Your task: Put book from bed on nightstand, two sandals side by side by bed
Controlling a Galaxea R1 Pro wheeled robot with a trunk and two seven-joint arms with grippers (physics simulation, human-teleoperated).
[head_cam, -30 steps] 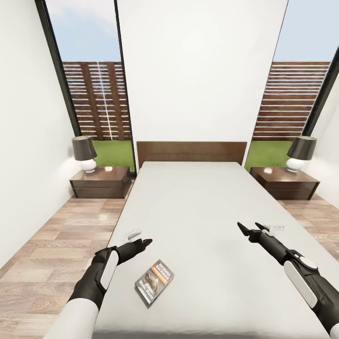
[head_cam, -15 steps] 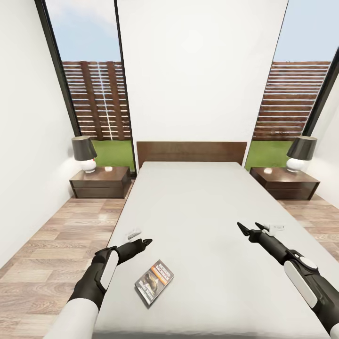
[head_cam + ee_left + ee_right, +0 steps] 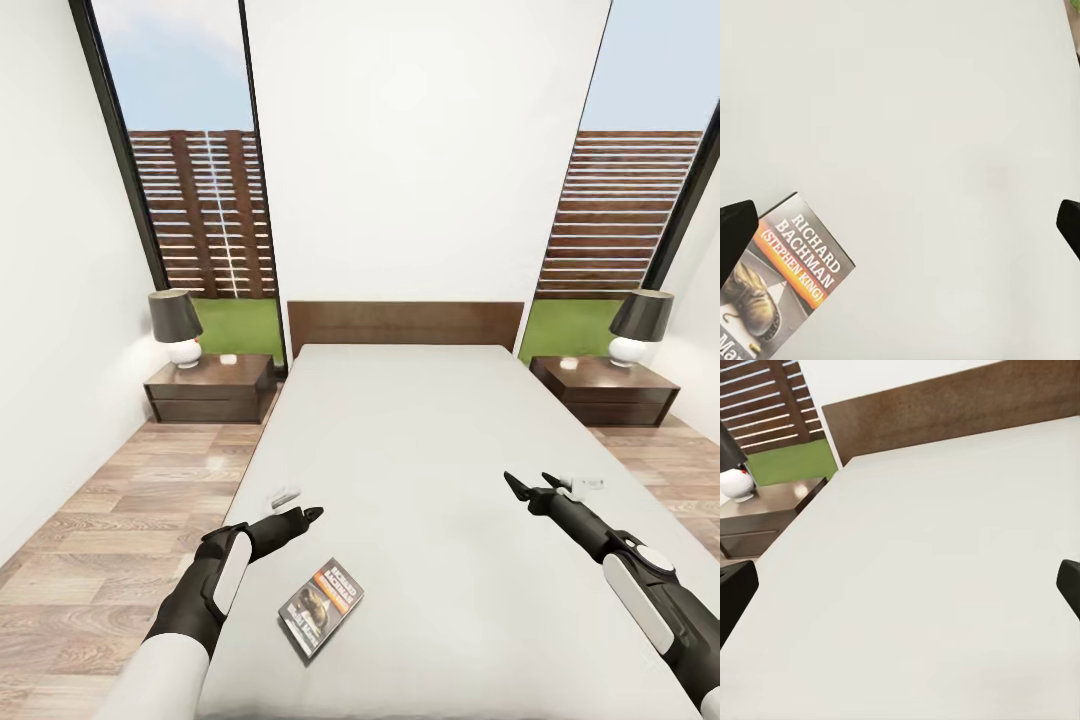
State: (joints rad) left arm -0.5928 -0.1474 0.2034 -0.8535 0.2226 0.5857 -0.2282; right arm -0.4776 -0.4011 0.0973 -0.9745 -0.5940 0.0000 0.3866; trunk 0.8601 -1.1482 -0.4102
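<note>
Pale-grey bed (image 3: pixel 420 450) fills the room ahead; the book (image 3: pixel 321 607) lies flat near its foot, just beside the left claw (image 3: pixel 312 514). Both claws, the right claw (image 3: pixel 530 485) too, are spread wide and empty.

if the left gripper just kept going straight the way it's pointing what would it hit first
Probably the bare mattress of the bed. The left gripper points forward and slightly down, jaws open, and the book lies nearer the robot than its tips, likely out of that line.

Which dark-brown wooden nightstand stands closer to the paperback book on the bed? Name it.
The low dark-brown wooden nightstand at the head view's left, under the dark-shaded lamp. The grey paperback book lies on the pale-grey mattress toward that side, beside the left gripper.
</note>
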